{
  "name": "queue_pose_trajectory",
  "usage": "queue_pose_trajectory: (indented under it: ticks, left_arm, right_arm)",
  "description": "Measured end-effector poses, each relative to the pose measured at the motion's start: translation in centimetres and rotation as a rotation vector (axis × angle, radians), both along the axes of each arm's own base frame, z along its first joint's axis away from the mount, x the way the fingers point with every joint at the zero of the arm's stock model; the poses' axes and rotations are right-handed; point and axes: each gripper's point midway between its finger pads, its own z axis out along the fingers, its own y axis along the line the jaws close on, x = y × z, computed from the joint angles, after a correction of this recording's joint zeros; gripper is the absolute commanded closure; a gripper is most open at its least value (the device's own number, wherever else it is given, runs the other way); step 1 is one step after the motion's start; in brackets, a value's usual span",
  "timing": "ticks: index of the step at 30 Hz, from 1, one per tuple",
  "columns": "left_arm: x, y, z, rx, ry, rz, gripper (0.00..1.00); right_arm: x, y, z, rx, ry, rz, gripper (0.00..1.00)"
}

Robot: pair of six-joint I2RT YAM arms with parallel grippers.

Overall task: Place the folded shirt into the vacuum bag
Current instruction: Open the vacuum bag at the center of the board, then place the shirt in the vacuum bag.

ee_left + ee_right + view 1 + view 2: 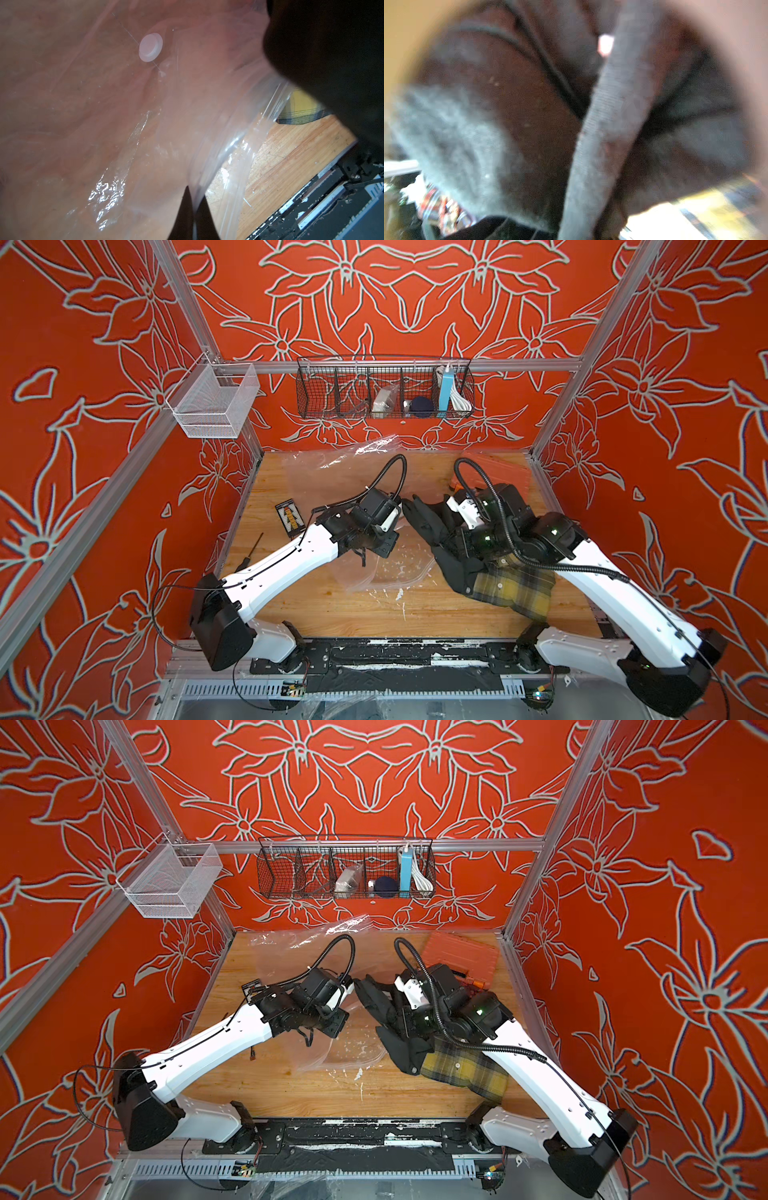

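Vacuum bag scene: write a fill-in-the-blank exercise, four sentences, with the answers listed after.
1. The left pincer is shut on the zip edge of the clear ___.
2. The round valve on the vacuum bag is ___.
3. The shirt is black with ___ plaid.
4. The table is made of ___.
Missing words: bag; white; yellow; wood.

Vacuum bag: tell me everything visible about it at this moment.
The vacuum bag is clear, crinkly plastic, sprawled on the wooden table under the left arm, its far edge crumpled upward. A white round valve sits in one panel. The left gripper is shut on its zip-strip edge, raised off the table.
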Motion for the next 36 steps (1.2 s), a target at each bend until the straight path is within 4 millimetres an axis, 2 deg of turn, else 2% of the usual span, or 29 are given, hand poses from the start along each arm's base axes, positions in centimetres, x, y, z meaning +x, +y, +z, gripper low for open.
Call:
queue_pose_trajectory:
  ticks: [4,6,8,11,14,17,19,21,24,28,30,33,36]
  left_arm:
    - [0.4,-0.5,1.6,-0.036,-0.023,0.003,1.00]
    - [0.6,-0.6,2.0,-0.045,-0.031,0.006,1.00]
    - [1.0,-0.6,2.5,-0.053,-0.039,0.013,1.00]
    - [1.3,-0.7,2.7,-0.060,-0.044,0.018,1.00]
    - [1.5,-0.9,3.1,-0.081,-0.046,0.017,1.00]
    - [1.7,-1.6,4.0,-0.114,-0.053,0.002,1.00]
    - [2.0,-2.1,4.7,-0.136,-0.063,-0.005,1.00]
    - [2.1,-2.4,5.1,-0.152,-0.070,-0.011,1.00]
    - [2.2,-2.5,5.1,-0.157,-0.069,-0.014,1.00]
    - [2.2,-2.6,4.7,-0.161,-0.064,-0.015,1.00]
    - [2.2,-2.6,4.5,-0.160,-0.061,-0.015,1.00]
    - [2.2,-2.8,4.6,-0.170,-0.063,-0.020,1.00]
    - [2.2,-3.1,4.7,-0.184,-0.062,-0.030,1.00]
  right_arm:
    - [0.1,2.8,-1.9,0.031,0.027,0.021,1.00]
    - [0.9,3.8,-3.8,0.023,0.044,0.017,1.00]
    - [1.3,4.1,-6.5,-0.012,0.070,0.010,1.00]
    - [0.9,3.1,-10.5,-0.085,0.109,0.000,1.00]
    - [-0.1,1.3,-13.9,-0.176,0.144,-0.006,1.00]
    - [-0.4,-0.4,-16.1,-0.295,0.159,-0.008,1.00]
    - [-0.3,-1.4,-16.8,-0.363,0.155,-0.007,1.00]
    - [-0.5,-1.7,-16.6,-0.389,0.145,0.013,1.00]
    - [-0.9,-0.9,-14.5,-0.362,0.107,0.064,1.00]
    - [-2.2,2.8,-9.6,-0.207,0.059,0.190,1.00]
    - [-3.1,4.3,-7.9,-0.122,0.054,0.251,1.00]
    - [-4.5,5.6,-6.7,-0.039,0.073,0.329,1.00]
    - [-4.8,6.6,-7.1,-0.001,0.119,0.376,1.00]
